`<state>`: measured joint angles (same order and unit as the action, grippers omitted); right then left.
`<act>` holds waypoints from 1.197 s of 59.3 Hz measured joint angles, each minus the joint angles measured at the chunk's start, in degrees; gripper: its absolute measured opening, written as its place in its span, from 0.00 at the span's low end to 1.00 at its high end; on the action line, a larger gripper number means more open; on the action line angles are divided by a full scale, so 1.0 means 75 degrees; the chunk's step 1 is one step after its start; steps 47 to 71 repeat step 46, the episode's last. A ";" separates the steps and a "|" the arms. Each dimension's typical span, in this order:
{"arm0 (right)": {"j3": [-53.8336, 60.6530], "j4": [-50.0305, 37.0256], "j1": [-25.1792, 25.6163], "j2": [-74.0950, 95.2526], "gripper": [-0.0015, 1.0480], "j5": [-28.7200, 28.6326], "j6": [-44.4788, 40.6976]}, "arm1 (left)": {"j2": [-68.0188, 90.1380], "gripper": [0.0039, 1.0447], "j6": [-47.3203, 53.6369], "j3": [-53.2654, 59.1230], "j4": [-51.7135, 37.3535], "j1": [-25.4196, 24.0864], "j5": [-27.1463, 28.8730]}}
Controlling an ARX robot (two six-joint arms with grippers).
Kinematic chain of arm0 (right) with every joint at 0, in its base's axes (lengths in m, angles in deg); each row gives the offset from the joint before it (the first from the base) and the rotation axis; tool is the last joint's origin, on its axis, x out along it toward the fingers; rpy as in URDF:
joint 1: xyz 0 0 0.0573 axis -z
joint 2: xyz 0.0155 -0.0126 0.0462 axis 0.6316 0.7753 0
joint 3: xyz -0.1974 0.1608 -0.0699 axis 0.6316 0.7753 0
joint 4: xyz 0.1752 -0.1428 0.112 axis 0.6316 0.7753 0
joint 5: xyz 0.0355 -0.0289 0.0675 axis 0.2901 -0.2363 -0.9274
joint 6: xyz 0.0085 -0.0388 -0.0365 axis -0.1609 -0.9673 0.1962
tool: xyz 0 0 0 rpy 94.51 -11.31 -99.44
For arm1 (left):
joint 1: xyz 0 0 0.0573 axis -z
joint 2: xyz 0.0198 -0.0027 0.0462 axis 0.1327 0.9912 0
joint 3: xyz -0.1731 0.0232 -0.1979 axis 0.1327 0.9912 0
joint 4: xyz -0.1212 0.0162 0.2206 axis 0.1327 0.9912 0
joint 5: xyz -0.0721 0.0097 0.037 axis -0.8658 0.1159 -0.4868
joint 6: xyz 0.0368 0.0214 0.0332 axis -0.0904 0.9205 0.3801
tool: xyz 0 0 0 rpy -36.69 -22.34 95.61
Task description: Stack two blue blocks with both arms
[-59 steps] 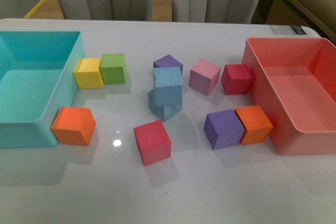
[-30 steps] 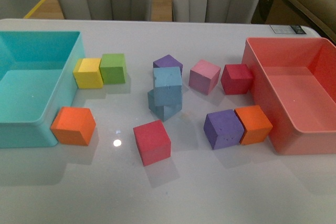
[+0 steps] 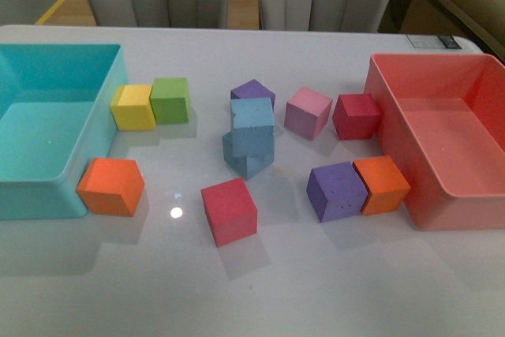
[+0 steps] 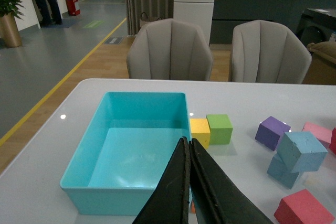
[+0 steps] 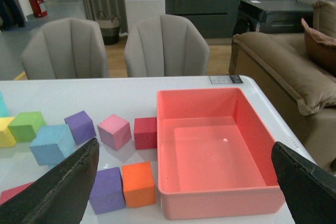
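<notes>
My left gripper (image 4: 189,153) is pressed together, fingers flat against each other and pinching nothing, hanging above the near wall of the turquoise bin (image 4: 79,179) at the left edge of the tabletop (image 3: 316,290). My right gripper (image 5: 184,182) is spread wide, one finger (image 5: 63,184) and the other far apart with the coral bin (image 5: 220,205) showing between them, empty-handed over the right edge of the tabletop.

The blue blocks are stacked mid-tabletop: the upper blue block (image 3: 252,124) sits on the lower blue block (image 3: 248,158), which is turned corner-on so the two are not squared up. Neither gripper touches them.

Just behind the stack is a purple cube (image 3: 252,94), then a pink cube (image 3: 308,113) and a dark red cube (image 3: 357,116) toward the coral bin. Nearer the front edge, a red cube (image 3: 229,211) sits alone; a second purple cube (image 3: 337,191) touches an orange cube (image 3: 382,185) beside the coral bin. A yellow cube (image 3: 133,106) and green cube (image 3: 170,100) touch beside the turquoise bin, with another orange cube (image 3: 111,186) at its near corner.
</notes>
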<state>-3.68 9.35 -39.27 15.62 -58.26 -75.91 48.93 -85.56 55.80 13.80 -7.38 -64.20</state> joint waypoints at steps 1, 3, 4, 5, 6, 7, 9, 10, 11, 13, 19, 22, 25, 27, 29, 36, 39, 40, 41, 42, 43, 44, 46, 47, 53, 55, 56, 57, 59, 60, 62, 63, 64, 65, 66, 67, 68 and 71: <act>0.0000 0.0000 0.0000 0.0000 0.91 0.0000 0.0000 | 0.0000 0.06 0.0003 0.0000 0.0000 0.0000 0.0000; 0.0000 0.0000 0.0000 0.0000 0.91 0.0000 0.0000 | 0.0000 0.11 0.0003 0.0000 0.0000 0.0000 0.0000; 0.0000 0.0000 0.0000 0.0000 0.91 0.0000 0.0000 | 0.0000 0.15 0.0003 0.0000 0.0000 0.0000 0.0000; 0.0000 0.0000 0.0000 0.0000 0.91 0.0000 0.0000 | 0.0000 0.18 0.0003 0.0000 0.0000 0.0000 0.0000; 0.0000 0.0000 0.0000 0.0000 0.91 0.0000 0.0000 | 0.0000 0.21 0.0003 0.0000 0.0000 0.0000 0.0000; 0.0000 0.0000 0.0000 0.0000 0.91 0.0000 0.0000 | 0.0000 0.25 0.0003 0.0000 0.0000 0.0000 0.0000; 0.0000 0.0000 0.0000 0.0000 0.91 0.0000 0.0000 | 0.0000 0.30 0.0003 0.0000 0.0000 0.0000 0.0000; 0.0000 0.0000 0.0000 0.0000 0.91 0.0000 0.0000 | 0.0000 0.33 0.0003 0.0000 0.0000 0.0000 0.0000; 0.0000 0.0000 0.0000 0.0000 0.91 0.0000 0.0000 | 0.0000 0.37 0.0003 0.0000 0.0000 0.0000 0.0000; 0.0000 0.0000 0.0000 0.0000 0.91 0.0000 0.0000 | 0.0000 0.43 0.0003 0.0000 0.0000 0.0000 0.0000; 0.0000 0.0000 0.0000 0.0000 0.91 0.0000 0.0000 | 0.0000 0.61 0.0003 0.0000 0.0000 0.0000 0.0000; 0.0000 0.0000 0.0000 0.0000 0.91 0.0000 0.0000 | 0.0000 0.69 0.0003 0.0000 0.0000 0.0000 0.0000; 0.0000 0.0000 0.0000 0.0000 0.91 0.0000 0.0000 | 0.0000 0.83 0.0003 0.0000 0.0000 0.0000 0.0000; 0.0000 0.0000 0.0000 0.0000 0.91 0.0000 0.0000 | 0.0000 0.91 0.0006 0.0000 0.0000 0.0000 0.0000; 0.0000 0.0000 0.0000 0.0000 0.91 0.0000 0.0000 | 0.0000 0.93 0.0020 0.0000 0.0000 0.0000 0.0000; 0.0000 0.0000 0.0000 0.0000 0.91 0.0000 0.0000 | 0.0000 0.92 0.0017 0.0000 0.0000 0.0000 0.0000; 0.0000 0.0000 0.0000 0.0000 0.91 0.0000 0.0000 | 0.0000 0.92 0.0017 0.0000 0.0000 0.0000 0.0000; 0.0000 0.0000 0.0000 0.0000 0.91 0.0000 0.0000 | 0.0000 0.92 0.0017 0.0000 0.0000 0.0000 0.0000; 0.0000 0.0000 0.0000 0.0000 0.91 0.0000 0.0000 | 0.0000 0.92 0.0017 0.0000 0.0000 0.0000 0.0000; 0.0000 0.0000 0.0000 0.0000 0.91 0.0000 0.0000 | 0.0000 0.92 0.0017 0.0000 0.0000 0.0000 0.0000; 0.0000 0.0000 0.0000 0.0000 0.91 0.0000 0.0000 | 0.0000 0.92 0.0017 0.0000 0.0000 0.0000 0.0000; 0.0000 0.0000 0.0000 0.0000 0.91 0.0000 0.0000 | 0.0000 0.92 0.0017 0.0000 0.0000 0.0000 0.0000; 0.0000 0.0000 0.0000 0.0000 0.91 0.0000 0.0000 | 0.0000 0.92 0.0017 0.0000 0.0000 0.0000 0.0000; 0.0000 0.0000 0.0000 0.0000 0.91 0.0000 0.0000 | 0.0000 0.92 0.0017 0.0000 0.0000 0.0000 0.0000; 0.0000 0.0000 0.0000 0.0000 0.91 0.0000 0.0000 | 0.0000 0.92 0.0017 0.0000 0.0000 0.0000 0.0000; 0.0000 0.0000 0.0000 0.0000 0.91 0.0000 0.0000 | 0.0000 0.92 0.0017 0.0000 0.0000 0.0000 0.0000; 0.0000 0.0000 0.0000 0.0000 0.91 0.0000 0.0000 | 0.0000 0.92 0.0017 0.0000 0.0000 0.0000 0.0000; 0.0000 0.0000 0.0000 0.0000 0.91 0.0000 0.0000 | 0.0000 0.92 0.0017 0.0000 0.0000 0.0000 0.0000; 0.0000 0.0000 0.0000 0.0000 0.91 0.0000 0.0000 | 0.0000 0.92 0.0017 0.0000 0.0000 0.0000 0.0000; 0.0000 0.0000 0.0000 0.0000 0.91 0.0000 0.0000 | 0.0000 0.92 0.0017 0.0000 0.0000 0.0000 0.0000; 0.0000 0.0000 0.0000 0.0000 0.91 0.0000 0.0000 | 0.0000 0.92 0.0017 0.0000 0.0000 0.0000 0.0000; 0.0000 0.0000 0.0000 0.0000 0.91 0.0000 0.0000 | 0.0000 0.92 0.0017 0.0000 0.0000 0.0000 0.0000; 0.0000 0.0000 0.0000 0.0000 0.91 0.0000 0.0000 | 0.0000 0.92 0.0017 0.0000 0.0000 0.0000 0.0000; 0.0000 0.0000 0.0000 0.0000 0.91 0.0000 0.0000 | 0.0000 0.92 0.0017 0.0000 0.0000 0.0000 0.0000; 0.0000 0.0000 0.0000 0.0000 0.91 0.0000 0.0000 | 0.0000 0.92 0.0017 0.0000 0.0000 0.0000 0.0000; 0.0000 0.0000 0.0000 0.0000 0.91 0.0000 0.0000 | 0.0000 0.92 0.0017 0.0000 0.0000 0.0000 0.0000; 0.0000 0.0000 0.0000 0.0000 0.91 0.0000 0.0000 | 0.0000 0.92 0.0017 0.0000 0.0000 0.0000 0.0000; 0.0000 0.0000 0.0000 0.0000 0.91 0.0000 0.0000 | 0.0000 0.92 0.0017 0.0000 0.0000 0.0000 0.0000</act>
